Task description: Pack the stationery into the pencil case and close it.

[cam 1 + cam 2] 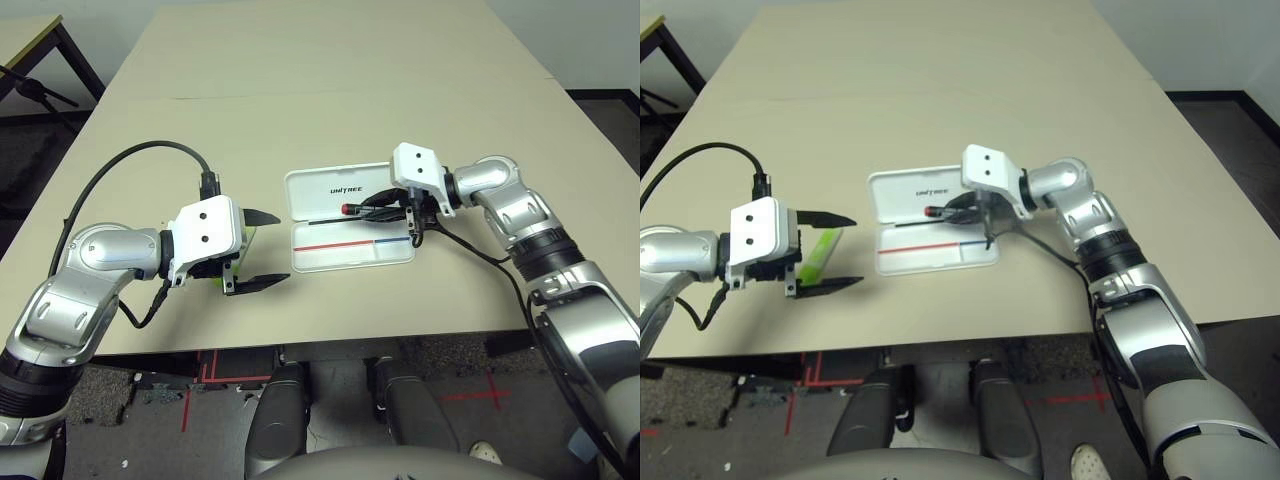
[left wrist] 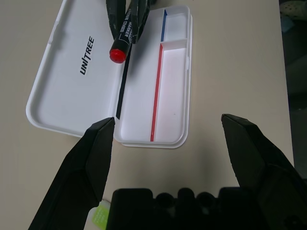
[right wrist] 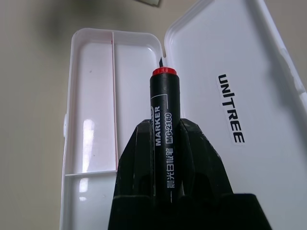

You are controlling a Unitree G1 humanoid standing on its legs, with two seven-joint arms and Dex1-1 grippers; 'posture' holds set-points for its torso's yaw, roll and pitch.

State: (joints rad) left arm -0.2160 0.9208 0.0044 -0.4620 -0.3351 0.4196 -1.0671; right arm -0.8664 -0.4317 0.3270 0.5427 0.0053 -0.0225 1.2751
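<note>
The white pencil case (image 1: 340,190) lies open at the table's middle, its "UNITREE" lid flat on the far side and its tray (image 1: 352,256) with the red-and-blue stripe on the near side. My right gripper (image 1: 388,208) is shut on the marker pen (image 3: 163,120), a black barrel with a red end. It holds the marker roughly level over the lid near the hinge, red end (image 1: 347,209) pointing left. My left gripper (image 1: 283,247) stands open left of the case, nothing between its fingers. The lime-green stick (image 1: 818,255) lies on the table beneath it.
A black cable (image 1: 120,165) loops over the table from my left wrist. The table's near edge (image 1: 400,335) runs just in front of the case. A second table (image 1: 30,40) and a dark stand are at the far left, off this tabletop.
</note>
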